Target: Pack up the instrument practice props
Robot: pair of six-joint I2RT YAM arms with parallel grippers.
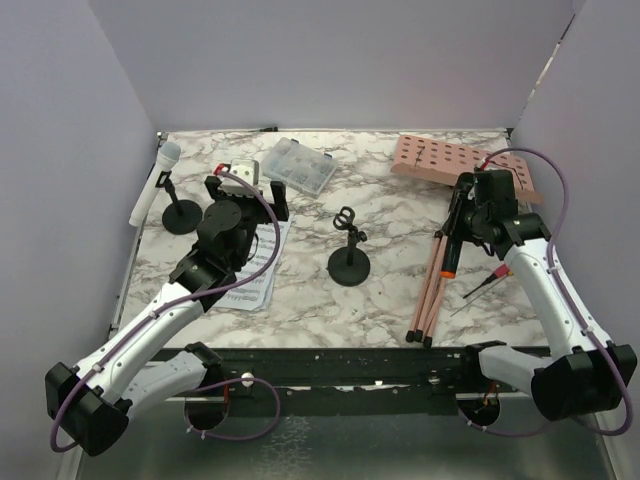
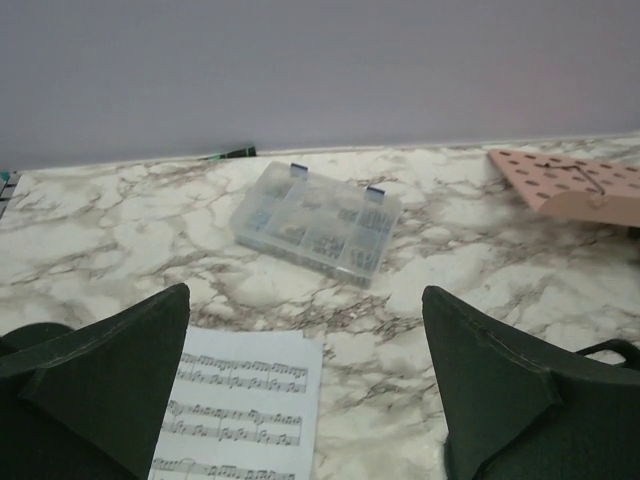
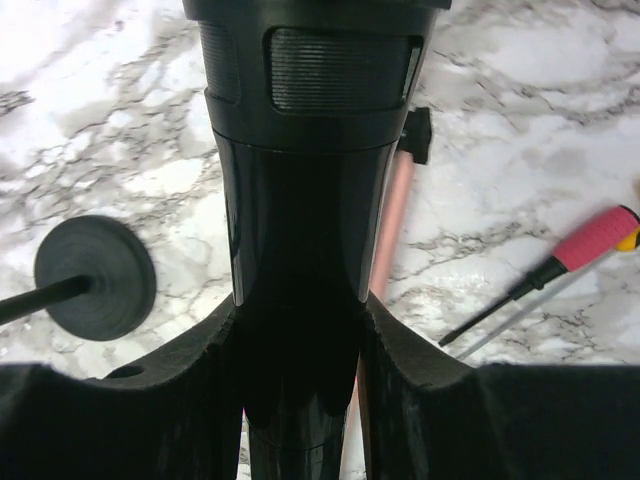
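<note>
Our right gripper (image 3: 300, 335) clamps the glossy black mic (image 3: 300, 200), which could slip or swing into the legs (image 3: 395, 230), while our left gripper (image 2: 305, 295), wide open, hangs over the sheets (image 2: 240, 410).

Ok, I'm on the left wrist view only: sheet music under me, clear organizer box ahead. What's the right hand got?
Observer: The right hand is shut on the black microphone.
Operator: And the white one?
Observer: The white microphone is at the far left edge, by a round-based mic holder.
Operator: The pink board's legs?
Observer: The pink tripod legs lie folded on the right side, running toward the near edge.
</note>
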